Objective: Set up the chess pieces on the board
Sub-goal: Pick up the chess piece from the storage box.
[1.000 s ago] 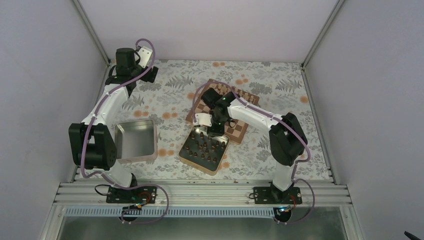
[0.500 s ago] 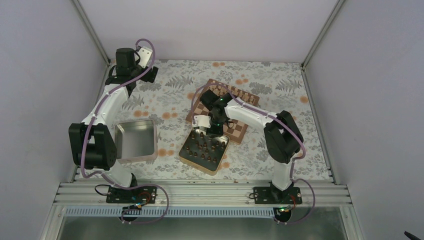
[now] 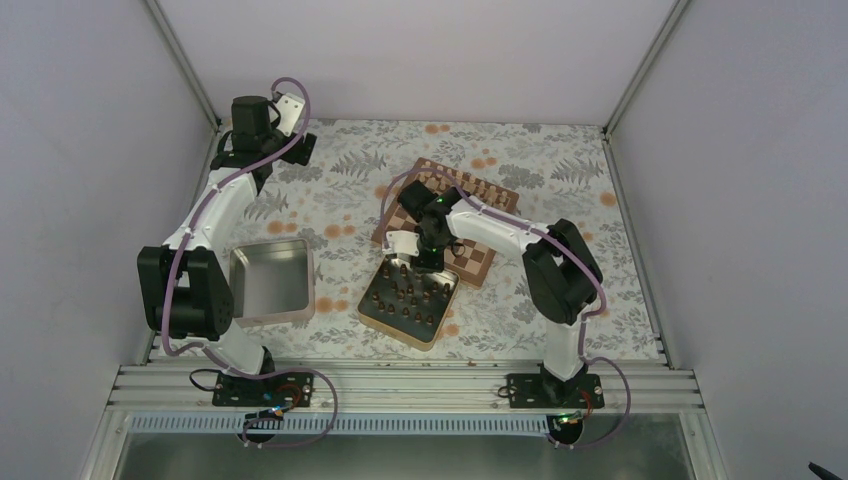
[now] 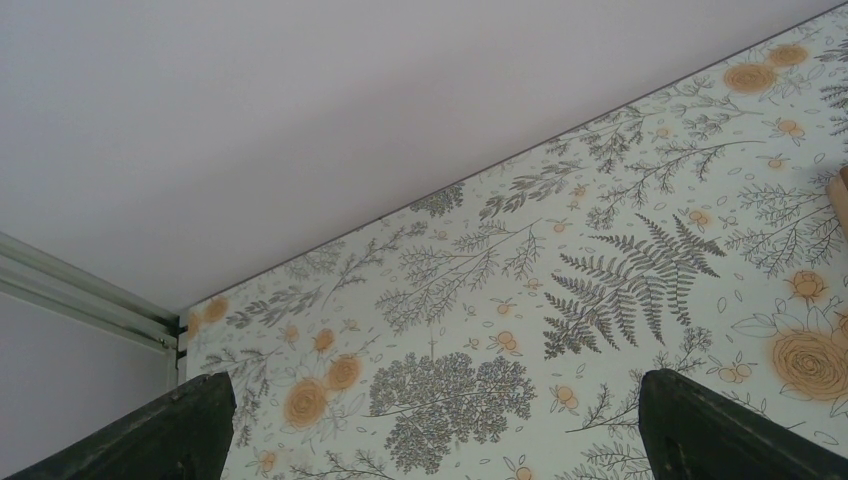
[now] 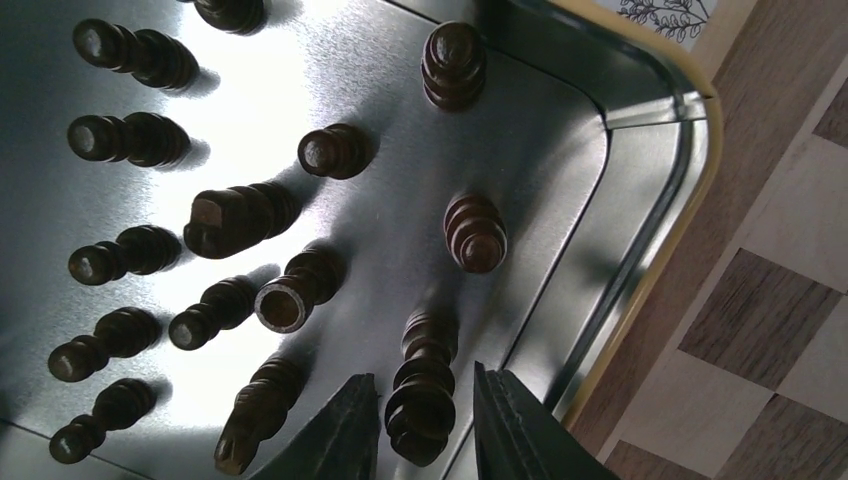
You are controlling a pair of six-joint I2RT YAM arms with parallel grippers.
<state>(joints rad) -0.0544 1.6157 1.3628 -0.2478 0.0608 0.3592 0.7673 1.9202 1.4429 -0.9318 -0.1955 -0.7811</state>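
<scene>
Several dark brown chess pieces [image 3: 405, 297] stand in a square metal tin [image 3: 372, 318] just in front of the checkered board [image 3: 478, 262]. My right gripper [image 3: 427, 266] reaches down into the tin's far corner. In the right wrist view its jaws [image 5: 422, 372] stand narrowly apart on either side of one ringed dark piece [image 5: 424, 405], with thin gaps on both sides. More dark pieces [image 5: 240, 215] stand to the left, and the board [image 5: 760, 300] shows at the right. My left gripper [image 3: 298, 147] hangs at the far left corner, wide open [image 4: 440, 420] and with nothing in it.
An empty metal tin [image 3: 272, 280] lies at the near left by the left arm. The tin's raised wall [image 5: 620, 200] runs close to the right finger. The enclosure's pale walls ring the floral tablecloth [image 4: 560, 300].
The right gripper has dropped lower into the tin's far corner and narrowed its jaws around one dark piece. The left arm has not moved.
</scene>
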